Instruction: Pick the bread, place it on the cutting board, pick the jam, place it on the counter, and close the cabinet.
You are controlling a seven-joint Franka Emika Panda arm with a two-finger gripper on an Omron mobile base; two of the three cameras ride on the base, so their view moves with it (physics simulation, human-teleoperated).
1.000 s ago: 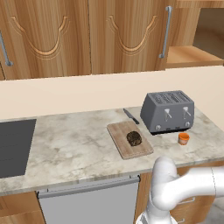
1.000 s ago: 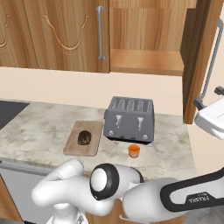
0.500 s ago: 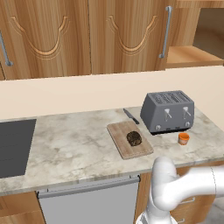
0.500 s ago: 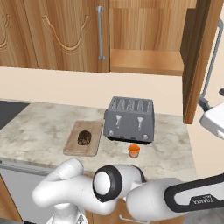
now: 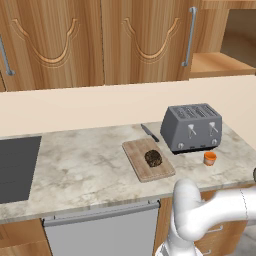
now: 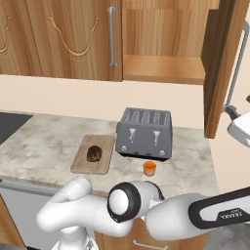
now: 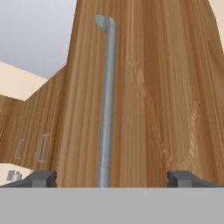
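The dark lumpy bread (image 5: 153,158) (image 6: 93,154) lies on the wooden cutting board (image 5: 137,156) (image 6: 82,164). The small orange jam (image 5: 210,158) (image 6: 149,168) stands on the marbled counter (image 5: 85,165) (image 6: 44,141), just in front of the toaster. At the right the cabinet door (image 6: 220,63) (image 7: 166,87) stands swung open, and its shelf (image 6: 163,69) is bare. My gripper (image 7: 113,178) is open and faces the door's outer side, with the grey bar handle (image 7: 106,109) (image 6: 238,63) centred between its fingertips (image 7: 41,178). It holds nothing.
A grey four-slot toaster (image 5: 192,127) (image 6: 145,133) sits right of the board, and a knife (image 5: 149,132) lies behind the board. A dark cooktop (image 5: 15,167) is set into the counter at the left. Closed cabinet doors (image 5: 60,40) line the wall.
In the right base view the white hand has edged slightly to the right beside the open door. Bread, jam and door have not moved.
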